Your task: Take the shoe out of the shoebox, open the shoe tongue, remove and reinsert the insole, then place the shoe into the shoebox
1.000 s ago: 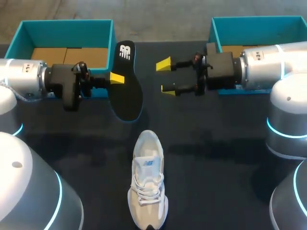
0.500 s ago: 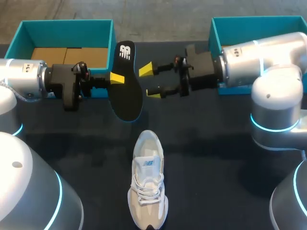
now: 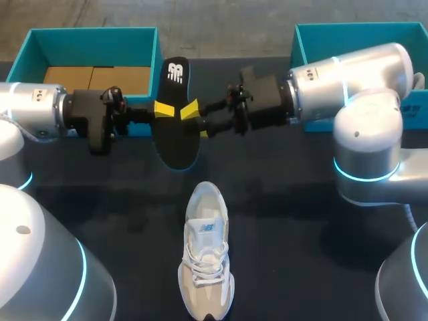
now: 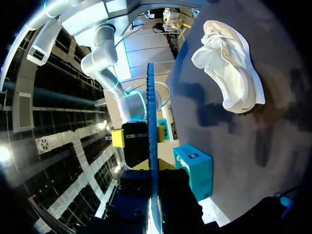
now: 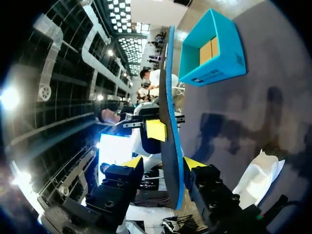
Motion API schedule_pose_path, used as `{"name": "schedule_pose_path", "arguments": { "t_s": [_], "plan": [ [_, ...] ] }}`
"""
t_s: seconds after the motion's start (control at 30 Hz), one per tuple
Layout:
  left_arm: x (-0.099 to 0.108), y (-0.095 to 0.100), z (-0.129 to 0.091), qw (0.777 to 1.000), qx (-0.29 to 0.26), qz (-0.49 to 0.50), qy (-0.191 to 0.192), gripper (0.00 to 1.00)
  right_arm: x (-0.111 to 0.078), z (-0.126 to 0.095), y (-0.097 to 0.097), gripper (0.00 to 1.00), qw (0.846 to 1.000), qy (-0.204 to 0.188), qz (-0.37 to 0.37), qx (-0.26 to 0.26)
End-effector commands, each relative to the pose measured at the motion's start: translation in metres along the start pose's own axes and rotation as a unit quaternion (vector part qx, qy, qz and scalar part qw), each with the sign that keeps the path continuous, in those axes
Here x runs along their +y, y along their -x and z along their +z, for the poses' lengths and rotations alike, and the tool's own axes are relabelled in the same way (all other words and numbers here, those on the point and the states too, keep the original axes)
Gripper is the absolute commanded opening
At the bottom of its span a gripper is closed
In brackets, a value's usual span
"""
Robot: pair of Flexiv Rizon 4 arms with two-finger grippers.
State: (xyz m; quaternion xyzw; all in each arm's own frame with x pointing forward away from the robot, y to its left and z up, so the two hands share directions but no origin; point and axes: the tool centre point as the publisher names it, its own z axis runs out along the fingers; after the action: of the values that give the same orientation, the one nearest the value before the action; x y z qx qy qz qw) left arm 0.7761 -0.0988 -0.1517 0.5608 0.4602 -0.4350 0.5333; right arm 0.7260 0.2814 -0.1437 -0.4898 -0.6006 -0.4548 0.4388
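Observation:
The black insole [image 3: 177,137] is held flat above the table, and my left gripper [image 3: 162,108] is shut on its left rim. In the left wrist view it appears edge-on [image 4: 151,122] between that gripper's fingers [image 4: 152,168]. My right gripper [image 3: 196,120] straddles the opposite rim. In the right wrist view the insole [image 5: 170,122] runs between its yellow tips [image 5: 163,165] with a small gap on each side, so this gripper is open. The white shoe [image 3: 206,251] lies on the table nearer me, toe towards me, away from both grippers.
A teal shoebox [image 3: 93,30] stands open at the back left, just behind my left arm. A second teal box [image 3: 361,27] stands at the back right, partly hidden by my right arm. The dark table lies bare around the shoe.
My right arm has swung left to the insole and its fingers have narrowed around the right rim. The left arm, the insole and the shoe have stayed put.

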Motion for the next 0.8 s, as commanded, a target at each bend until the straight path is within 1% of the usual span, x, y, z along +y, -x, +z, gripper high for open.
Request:
{"name": "schedule_pose_path", "arguments": {
  "t_s": [0.03, 0.27, 0.47, 0.67, 0.8],
  "plan": [
    [0.0006, -0.0017, 0.0054, 1.0, -0.004, 0.002, 0.002, 0.0, -0.0012, 0.0081, 0.0012, 0.47, 1.0, 0.0, 0.0, -0.001],
    [0.0007, -0.0002, 0.0076, 1.0, -0.012, -0.002, -0.001, 0.0, -0.0046, 0.0111, 0.0063, 0.42, 1.0, -0.007, 0.0, 0.003],
    [0.0004, -0.0004, 0.0101, 1.0, -0.016, -0.009, -0.003, 0.0, -0.0055, 0.0137, 0.0082, 0.41, 1.0, -0.016, -0.004, 0.006],
    [-0.0002, -0.0013, 0.0105, 1.0, -0.018, -0.014, -0.001, 0.0, -0.01, 0.012, 0.009, 0.43, 1.0, -0.008, -0.021, 0.016],
    [-0.0012, -0.0021, 0.011, 1.0, -0.018, -0.017, -0.002, 0.0, -0.0103, 0.0139, 0.0085, 0.41, 1.0, -0.01, -0.024, 0.016]
  ]
}}
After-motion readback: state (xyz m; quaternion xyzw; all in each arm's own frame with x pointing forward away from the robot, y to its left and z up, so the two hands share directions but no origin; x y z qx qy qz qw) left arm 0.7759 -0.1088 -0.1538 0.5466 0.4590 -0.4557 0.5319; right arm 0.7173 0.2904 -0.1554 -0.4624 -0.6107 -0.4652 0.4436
